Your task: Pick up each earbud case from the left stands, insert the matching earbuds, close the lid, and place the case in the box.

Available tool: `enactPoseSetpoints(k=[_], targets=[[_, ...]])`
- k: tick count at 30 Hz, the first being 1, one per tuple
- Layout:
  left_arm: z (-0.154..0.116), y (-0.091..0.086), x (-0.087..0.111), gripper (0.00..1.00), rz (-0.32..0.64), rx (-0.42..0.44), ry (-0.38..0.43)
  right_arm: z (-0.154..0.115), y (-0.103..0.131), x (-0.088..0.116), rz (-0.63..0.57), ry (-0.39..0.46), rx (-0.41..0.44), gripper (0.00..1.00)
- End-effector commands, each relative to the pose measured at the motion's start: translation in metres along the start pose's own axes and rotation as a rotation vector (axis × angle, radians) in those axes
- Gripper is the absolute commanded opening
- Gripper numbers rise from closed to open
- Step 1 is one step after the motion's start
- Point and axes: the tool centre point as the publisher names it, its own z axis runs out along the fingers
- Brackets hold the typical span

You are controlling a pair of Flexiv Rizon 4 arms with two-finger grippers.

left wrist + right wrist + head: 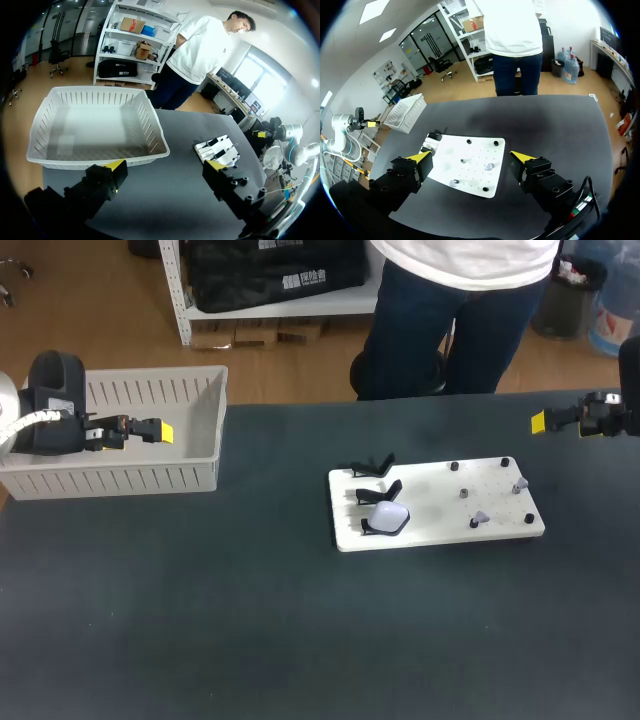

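Left hand (167,166), closest to its own wrist camera, hung with fingers spread over the box (150,478) at the tabletop's far left corner, pinching nothing. Near the middle of the tabletop lay a white board (440,480). On its left side a white earbud case (389,516) sat on the black stand closest to the near edge, with two more stands (375,465) behind it. Small grey earbuds (480,518) perched on pegs on the board's right side. By the far right edge, the right hand (471,156) also stood spread and held nothing. The case looked smooth and rounded, so the left hand would best close squarely across its sides and lift it straight off the stand.
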Motion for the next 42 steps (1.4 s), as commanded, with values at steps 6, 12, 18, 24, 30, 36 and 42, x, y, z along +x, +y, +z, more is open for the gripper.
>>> enactPoseSetpoints(k=[6, 12, 18, 24, 30, 36, 42], targets=[[0.0, -0.003, -0.002, 1.0, -0.003, -0.013, 0.011, 0.0, -0.001, 0.0, -0.001, 0.001, -0.003, 1.0], [0.0, -0.003, -0.002, 1.0, -0.003, -0.013, 0.011, 0.0, -0.001, 0.0, -0.001, 0.001, -0.003, 1.0], [0.007, -0.021, -0.006, 1.0, 0.295, 0.112, -0.096, 0.0, -0.001, 0.0, -0.001, 0.001, -0.003, 1.0], [0.001, -0.037, 0.002, 1.0, 0.622, 0.35, -0.357, 0.0, -0.001, 0.0, -0.001, 0.001, -0.003, 1.0], [0.004, -0.042, 0.008, 1.0, 0.755, 0.47, -0.365, 0.0, -0.001, 0.0, -0.001, 0.001, -0.003, 1.0], [0.004, -0.042, 0.008, 1.0, 0.755, 0.47, -0.365, 0.0, -0.001, 0.0, -0.001, 0.001, -0.003, 1.0], [0.004, -0.042, 0.008, 1.0, 0.755, 0.47, -0.365, 0.0, -0.001, 0.0, -0.001, 0.001, -0.003, 1.0]])
